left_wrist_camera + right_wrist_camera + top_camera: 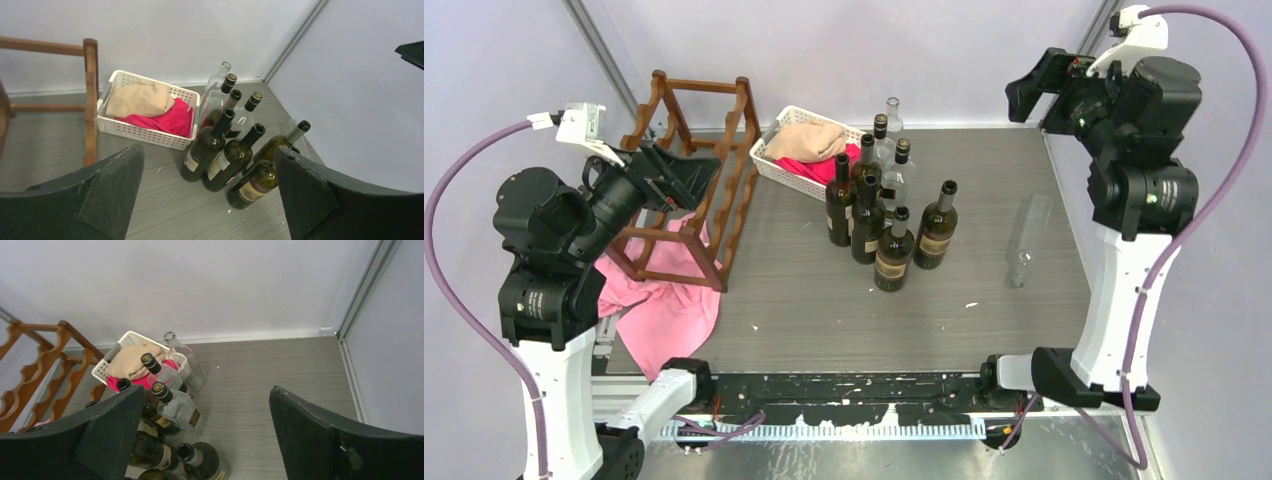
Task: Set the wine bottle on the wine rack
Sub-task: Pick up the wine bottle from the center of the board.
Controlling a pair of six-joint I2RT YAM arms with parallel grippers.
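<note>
Brown wood is making up the wine rack (692, 165), and it is standing at the far left of the grey table (804, 300). A pink cloth (669, 305) is lying under its near feet and spilling toward me. I am holding my left gripper (209, 150) up in the air. From above it is showing right in front of the rack. Its two black fingers (100, 195) are standing wide apart and are holding nothing. I am holding my right gripper (207, 388) high over the far right corner of the table. Its fingers are spread wide too, with nothing between them. The wine bottles (936, 232) are standing upright in a tight bunch near the middle of the table, to the right of the rack and apart from it. Most of them are dark glass with labels, and a few at the back are clear glass with dark caps. A white basket (782, 176) is sitting at the far side, between the rack and the bunch of bottles. A tan cloth (809, 140) is lying on top of a red cloth (829, 168) inside it. One clear bottle (1027, 240) is lying on its side near the right edge of the table, away from the others.
</note>
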